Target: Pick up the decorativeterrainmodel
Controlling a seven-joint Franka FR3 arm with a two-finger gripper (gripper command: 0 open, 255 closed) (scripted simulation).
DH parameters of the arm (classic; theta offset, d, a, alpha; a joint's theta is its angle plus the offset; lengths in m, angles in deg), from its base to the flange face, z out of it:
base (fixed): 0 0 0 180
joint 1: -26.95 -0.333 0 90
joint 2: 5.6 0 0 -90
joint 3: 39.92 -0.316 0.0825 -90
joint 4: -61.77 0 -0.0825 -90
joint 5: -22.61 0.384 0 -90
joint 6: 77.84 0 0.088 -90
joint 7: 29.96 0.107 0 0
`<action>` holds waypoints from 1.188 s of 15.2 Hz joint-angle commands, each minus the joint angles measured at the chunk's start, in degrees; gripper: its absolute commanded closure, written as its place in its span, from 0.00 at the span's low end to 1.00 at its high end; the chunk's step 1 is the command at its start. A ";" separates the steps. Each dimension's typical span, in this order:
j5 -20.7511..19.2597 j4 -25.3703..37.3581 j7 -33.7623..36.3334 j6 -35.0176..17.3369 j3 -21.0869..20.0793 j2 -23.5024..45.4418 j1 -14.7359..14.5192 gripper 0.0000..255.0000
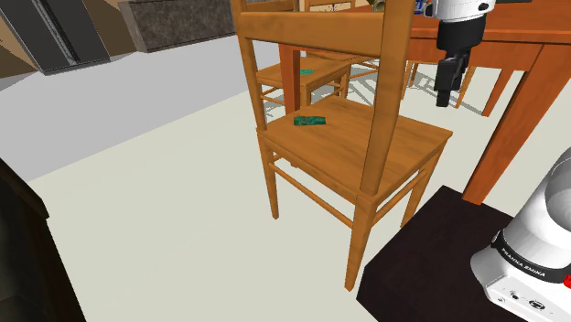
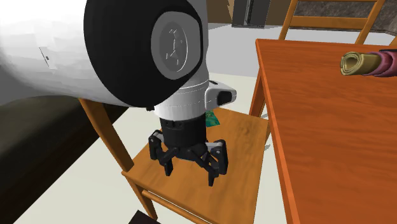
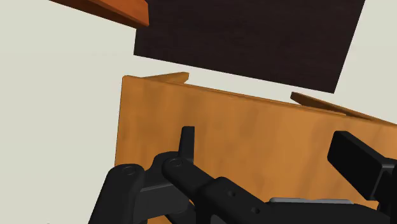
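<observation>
Model: a small, flat green piece (image 1: pixel 310 120) lying on the chair seat (image 1: pixel 325 151), close to one side edge of the seat, with nothing touching it.
Slip risk: the piece looks thin and sits low on the seat, so fingers coming down short would likely close on air, and fingers coming down too far would scrape the seat. A sideways nudge could push it over the seat's edge.
Mix-up risk: a similar green patch (image 1: pixel 307 71) lies on another chair beyond this one, and aiming there would miss the task's thing.
Collision risk: the chair's backrest (image 1: pixel 316 32) rises at one edge of the seat, and a low sweep across could catch it.
Gripper: released (image 2: pixel 189 175). The fingers stand well apart with nothing between them, pointing down near the seat's edge on the table side, apart from the model.
Arm: its large white link (image 2: pixel 63 63) reaches in above the seat, with the wrist held roughly upright.
Table: beside the chair (image 2: pixel 324 127).
</observation>
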 commanded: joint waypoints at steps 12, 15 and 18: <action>10.44 12.18 31.56 -6.63 -11.77 21.27 4.58 0.00; 11.44 17.01 39.80 -8.33 -13.90 27.95 5.71 0.00; 11.71 22.37 47.85 -9.80 -15.44 34.81 6.56 0.00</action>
